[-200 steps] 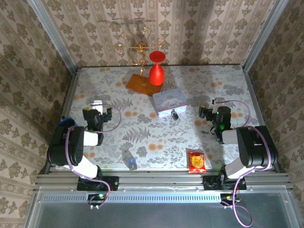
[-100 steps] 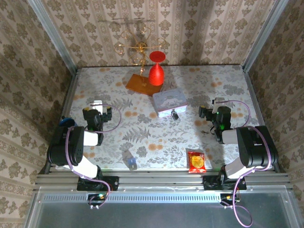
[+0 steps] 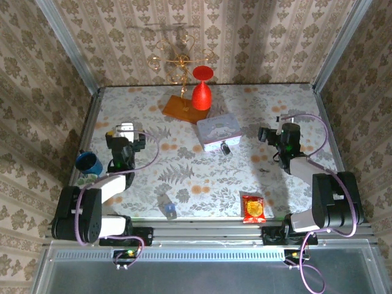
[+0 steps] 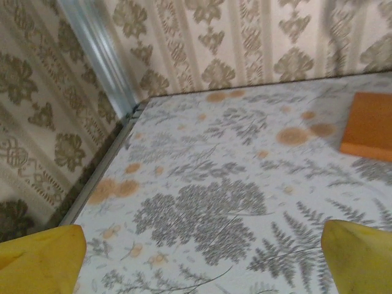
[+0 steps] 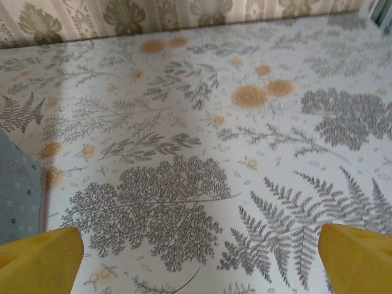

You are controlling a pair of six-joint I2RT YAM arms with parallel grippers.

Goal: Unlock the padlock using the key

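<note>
Our left end effector point(image 4: 201, 257) and right end effector point(image 5: 199, 257) are apart, empty. The padlock point(image 3: 225, 147) lies at 5 o'clock of the tin point(image 3: 217, 130); so tiny, it may slide if we bump it.

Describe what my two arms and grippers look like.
The left arm and right arm are black and light-grey segments, each trailing a looped purple cable. The left gripper and right gripper have yellow fingers. A green light glows at the right wrist.
</note>
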